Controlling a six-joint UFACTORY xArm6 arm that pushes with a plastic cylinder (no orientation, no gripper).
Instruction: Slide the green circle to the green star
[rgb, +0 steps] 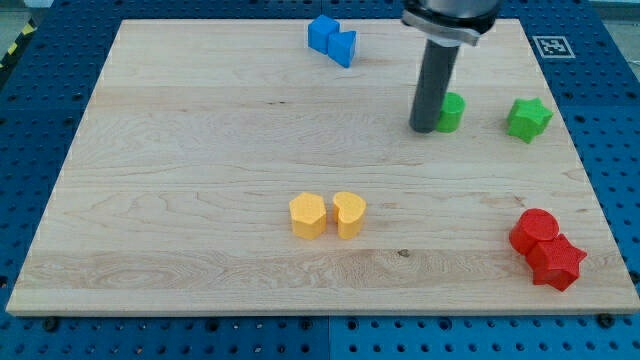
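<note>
wooden board (200, 150) lying pale, smooth-grained. no gripper here to open or close, just a rod: my tip (423, 128) touching the green circle (451, 112) on its left side, near the view's top right. green star (527, 119) sitting just beyond. circle looking light, rigid, slick; likely sliding easily, pushing at mid-side.

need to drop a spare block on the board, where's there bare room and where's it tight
Bare wood fills the view's left, from the blue blocks down past the yellow blocks. Crowded: the view's right, where my tip touches the green circle beside the green star, with red blocks below.
</note>
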